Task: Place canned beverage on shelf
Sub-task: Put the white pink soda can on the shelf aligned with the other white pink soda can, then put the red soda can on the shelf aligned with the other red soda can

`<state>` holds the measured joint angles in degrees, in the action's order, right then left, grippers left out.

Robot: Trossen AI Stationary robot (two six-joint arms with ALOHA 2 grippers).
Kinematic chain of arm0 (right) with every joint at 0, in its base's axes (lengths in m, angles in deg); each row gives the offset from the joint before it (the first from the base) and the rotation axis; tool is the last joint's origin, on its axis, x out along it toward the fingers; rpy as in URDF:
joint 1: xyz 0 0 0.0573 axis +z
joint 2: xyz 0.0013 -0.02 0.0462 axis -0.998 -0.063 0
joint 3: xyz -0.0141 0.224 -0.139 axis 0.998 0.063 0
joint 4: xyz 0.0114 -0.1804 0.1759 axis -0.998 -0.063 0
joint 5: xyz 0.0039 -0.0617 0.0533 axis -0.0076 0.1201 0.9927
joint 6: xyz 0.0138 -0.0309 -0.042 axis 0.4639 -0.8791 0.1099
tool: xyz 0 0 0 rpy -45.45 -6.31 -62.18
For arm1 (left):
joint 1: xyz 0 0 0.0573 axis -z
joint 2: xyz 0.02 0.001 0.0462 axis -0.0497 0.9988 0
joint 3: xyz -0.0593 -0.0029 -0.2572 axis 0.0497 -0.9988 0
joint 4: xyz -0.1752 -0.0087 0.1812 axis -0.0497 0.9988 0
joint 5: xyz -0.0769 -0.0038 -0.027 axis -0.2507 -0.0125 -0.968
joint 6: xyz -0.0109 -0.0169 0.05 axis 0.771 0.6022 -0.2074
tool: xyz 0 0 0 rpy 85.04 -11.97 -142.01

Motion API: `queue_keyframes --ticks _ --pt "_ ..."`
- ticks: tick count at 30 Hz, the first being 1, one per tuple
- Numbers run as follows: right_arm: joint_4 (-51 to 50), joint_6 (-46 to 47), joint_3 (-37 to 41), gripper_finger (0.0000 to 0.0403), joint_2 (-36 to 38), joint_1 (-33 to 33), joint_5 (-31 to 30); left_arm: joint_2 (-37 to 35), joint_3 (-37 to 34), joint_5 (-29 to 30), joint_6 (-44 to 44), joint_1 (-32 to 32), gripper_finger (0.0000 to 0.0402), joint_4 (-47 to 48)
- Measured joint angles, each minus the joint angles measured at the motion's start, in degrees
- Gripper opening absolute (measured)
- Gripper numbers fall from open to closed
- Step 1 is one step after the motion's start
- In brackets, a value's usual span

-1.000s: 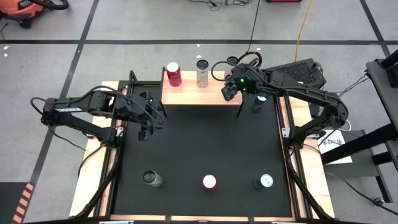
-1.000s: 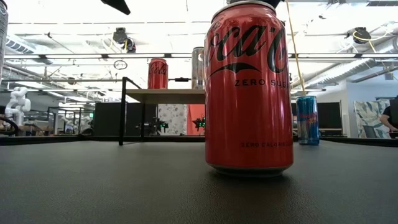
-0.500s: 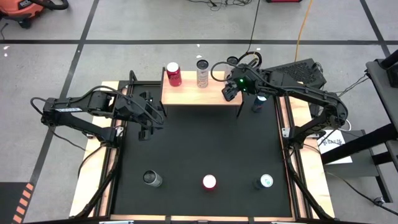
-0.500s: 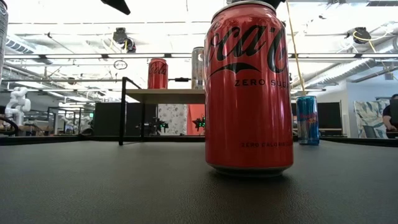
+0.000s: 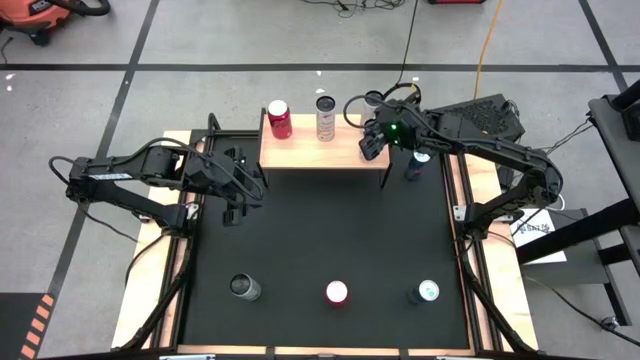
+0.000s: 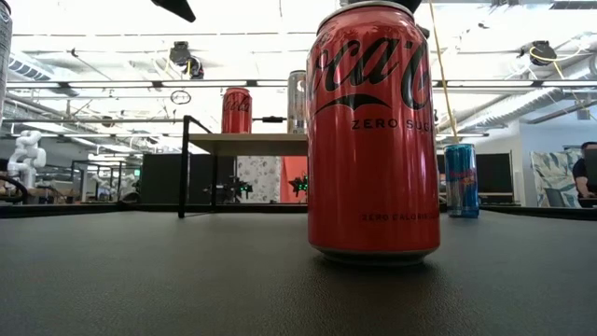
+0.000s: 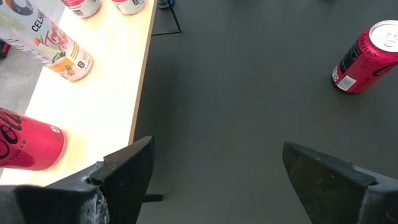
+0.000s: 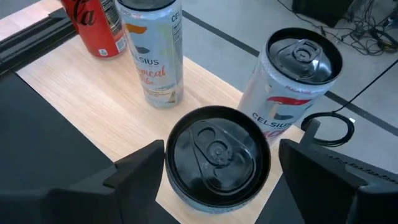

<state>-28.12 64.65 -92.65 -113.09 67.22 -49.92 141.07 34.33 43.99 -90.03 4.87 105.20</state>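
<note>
Now the black-topped can [image 8: 217, 155] stands on the right end of the shelf [image 5: 300, 152], between the right gripper's [image 8: 216, 177] fingers, which stand apart on either side of it without pressing it. Just beside it on the light wood stands a white Celsius can [image 8: 289, 87], and farther along the board are a taller Celsius can [image 8: 152, 53] and a red Coca-Cola can [image 8: 96, 22]. From above, the shelf sits at the far edge of the black mat [image 5: 320, 240], with the red can on its left half, the silver can at about its middle and the right gripper over its right end. A slim blue can [image 5: 413, 165] stands on the mat just off the shelf's right side. The left gripper [image 7: 214, 180] hovers over the mat by the shelf's left end, fingers wide apart and holding nothing. Along the near edge of the mat stand three more cans: a grey-topped one [image 5: 244, 288], a red Coca-Cola Zero Sugar can [image 6: 373, 131] in the middle, and a dark one with a pale top [image 5: 426, 292].
</note>
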Motion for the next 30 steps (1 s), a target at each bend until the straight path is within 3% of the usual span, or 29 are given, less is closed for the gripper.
queue_keyframes --ticks 10,17,23,30 --pt "2.5 -2.71 -0.07 0.03 4.5 0.01 -1.35 -0.01 0.0 0.0 0.0 0.0 0.0354 0.01" --pt "-1.67 -3.25 -0.09 0.0299 7.42 0.08 -0.9 -0.01 0.0 0.0 0.0 0.0 0.0354 0.0" --pt "-7.43 1.22 -0.11 0.0299 12.11 0.17 12.22 0.01 0.0 0.0 0.0 0.0 0.0354 0.01" --pt "-16.48 5.96 -0.13 0.0299 16.76 0.26 12.55 -0.01 0.0 0.0 0.0 -0.01 0.0354 0.0"
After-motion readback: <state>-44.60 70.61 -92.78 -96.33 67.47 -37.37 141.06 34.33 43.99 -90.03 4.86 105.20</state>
